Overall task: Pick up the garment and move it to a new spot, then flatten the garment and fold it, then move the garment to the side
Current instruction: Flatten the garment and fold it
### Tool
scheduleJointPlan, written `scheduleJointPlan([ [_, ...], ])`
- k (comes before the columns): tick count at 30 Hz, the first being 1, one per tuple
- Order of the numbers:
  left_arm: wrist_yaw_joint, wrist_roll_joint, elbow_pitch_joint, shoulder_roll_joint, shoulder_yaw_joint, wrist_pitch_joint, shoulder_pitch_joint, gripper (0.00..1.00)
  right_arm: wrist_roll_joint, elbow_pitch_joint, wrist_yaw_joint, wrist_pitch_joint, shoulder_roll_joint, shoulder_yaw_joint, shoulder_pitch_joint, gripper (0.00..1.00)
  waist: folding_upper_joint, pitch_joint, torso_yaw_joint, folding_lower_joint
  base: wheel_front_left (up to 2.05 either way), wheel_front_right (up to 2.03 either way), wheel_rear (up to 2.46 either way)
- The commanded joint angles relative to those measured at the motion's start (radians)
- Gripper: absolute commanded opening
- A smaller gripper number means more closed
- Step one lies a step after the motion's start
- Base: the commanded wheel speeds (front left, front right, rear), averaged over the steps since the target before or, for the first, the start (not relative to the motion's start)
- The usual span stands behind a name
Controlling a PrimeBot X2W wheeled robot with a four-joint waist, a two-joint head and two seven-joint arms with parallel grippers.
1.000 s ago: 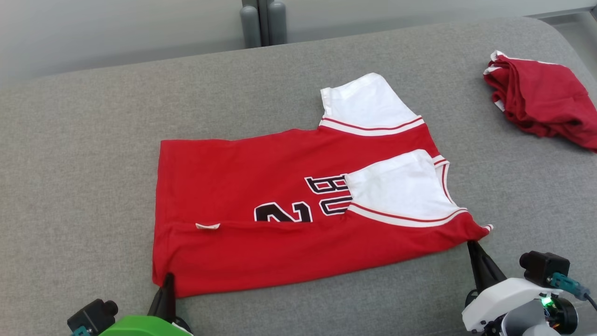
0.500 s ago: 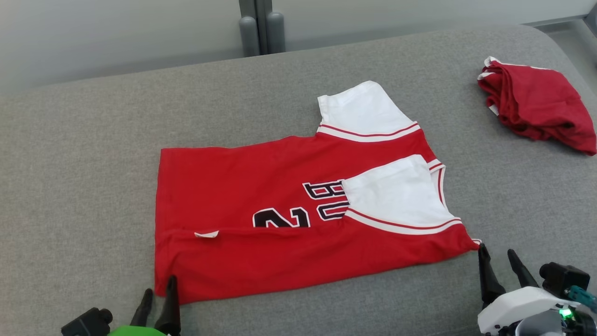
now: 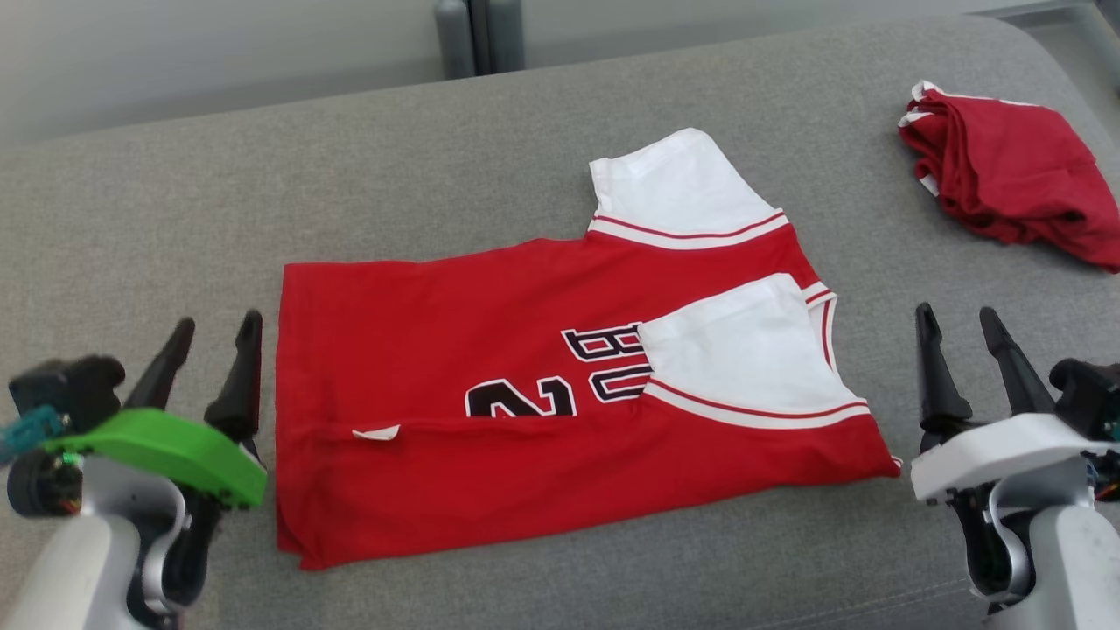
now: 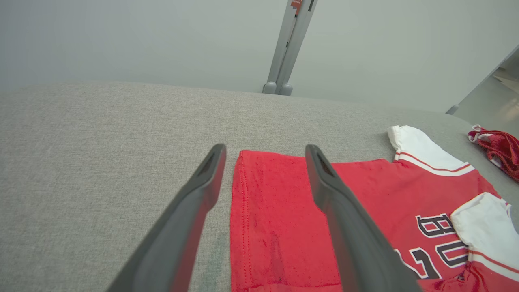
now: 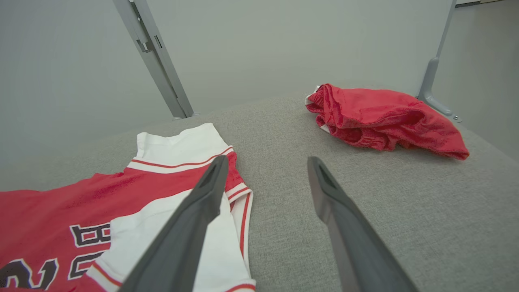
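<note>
One wide grey fabric surface, like a padded table with rounded corners, takes most of the head view. Behind it stands a plain pale wall, and a grey metal post rises at the far edge of the surface.

The garment, a red jersey with white sleeves, lies flat near the middle of the surface. Its hem points to the robot's left and its shoulders point to the right. The near long edge is folded over the body, so the black number and letters are cut off by the fold. One white sleeve lies folded onto the chest, and the other sleeve sticks out at the far side. A small white tag shows at the fold line.

A second red garment lies crumpled at the far right corner, well apart from the jersey.

The left gripper is just beside the hem edge. Its two dark fingers are spread apart and hold nothing. The right gripper is near the shoulder end of the jersey, on the nearer side of the crumpled garment. Its fingers are also spread apart and empty.
</note>
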Motion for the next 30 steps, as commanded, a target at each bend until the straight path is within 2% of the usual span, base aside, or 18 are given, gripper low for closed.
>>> scheduleJointPlan([
  [1,0.0,0.025,0.014,0.023,-0.009,0.027,-0.061,1.0,-0.009,-0.015,-0.001,0.011,-0.003,0.015,-0.028,1.0,0.0,0.038,-0.013,0.0,0.0,0.0,0.0],
  [4,0.007,0.069,0.063,0.041,-0.042,0.078,-0.175,1.0,-0.016,-0.036,-0.001,0.031,-0.003,0.049,-0.072,1.0,0.0,0.082,-0.025,0.0,0.0,0.0,0.0],
  [11,-0.003,0.147,0.267,0.013,-0.132,0.164,-0.377,1.0,-0.035,-0.043,-0.001,0.052,-0.003,0.121,-0.164,1.0,0.0,0.177,-0.054,0.0,0.0,0.0,0.0],
  [17,0.005,0.169,0.42,-0.004,-0.163,0.195,-0.464,1.0,-0.046,-0.029,-0.001,0.052,-0.007,0.141,-0.199,1.0,0.0,0.204,-0.06,0.0,0.0,0.0,0.0],
  [21,-0.009,0.18,0.482,-0.017,-0.185,0.208,-0.498,1.0,-0.05,-0.019,-0.001,0.057,-0.017,0.15,-0.218,1.0,0.0,0.208,-0.053,0.0,0.0,0.0,0.0],
  [22,-0.016,0.179,0.498,-0.021,-0.19,0.213,-0.504,0.87,-0.051,-0.016,-0.001,0.062,-0.021,0.157,-0.224,1.0,0.0,0.209,-0.051,0.0,0.0,0.0,0.0],
  [23,-0.021,0.178,0.507,-0.023,-0.194,0.217,-0.507,0.48,-0.051,-0.014,-0.001,0.066,-0.025,0.162,-0.23,1.0,0.0,0.209,-0.049,0.0,0.0,0.0,0.0],
  [25,-0.029,0.178,0.524,-0.028,-0.202,0.214,-0.517,0.0,-0.052,-0.012,-0.001,0.08,-0.037,0.174,-0.25,1.0,0.0,0.211,-0.042,0.0,0.0,0.0,0.0],
  [30,-0.044,0.175,0.523,-0.044,-0.203,0.168,-0.554,0.0,-0.06,0.022,-0.001,0.133,-0.094,0.206,-0.358,1.0,0.0,0.218,-0.015,0.0,0.0,0.0,0.0],
])
